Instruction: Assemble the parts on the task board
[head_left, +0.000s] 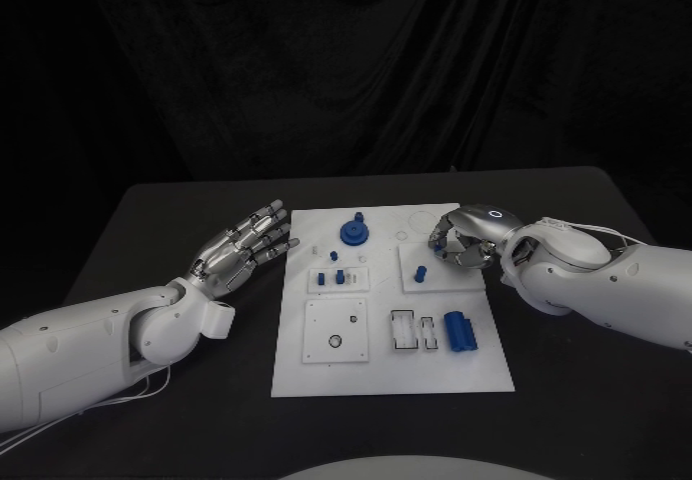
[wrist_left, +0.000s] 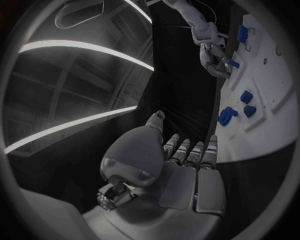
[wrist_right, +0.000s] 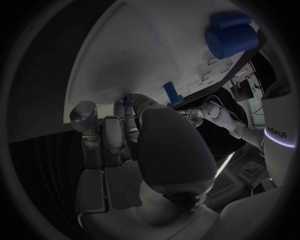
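Observation:
The white task board (head_left: 389, 370) lies mid-table. My left hand (head_left: 245, 246) hovers open just off its left edge, fingers spread and holding nothing; the left wrist view shows its palm (wrist_left: 169, 165) bare. My right hand (head_left: 464, 240) curls over the board's upper right corner. A small blue piece (wrist_right: 127, 103) sits pinched between its thumb and fingertips. An upright blue peg (head_left: 421, 271) stands just in front of that hand. A round blue part (head_left: 355, 234) stands at the board's top middle, and small blue blocks (head_left: 335, 279) lie below it.
A larger blue cylinder (head_left: 459, 330) lies on the board's right side beside rectangular slots (head_left: 411, 329). A square plate with holes (head_left: 336, 330) occupies the lower left of the board. Black table (head_left: 591, 400) surrounds the board, with a dark curtain behind.

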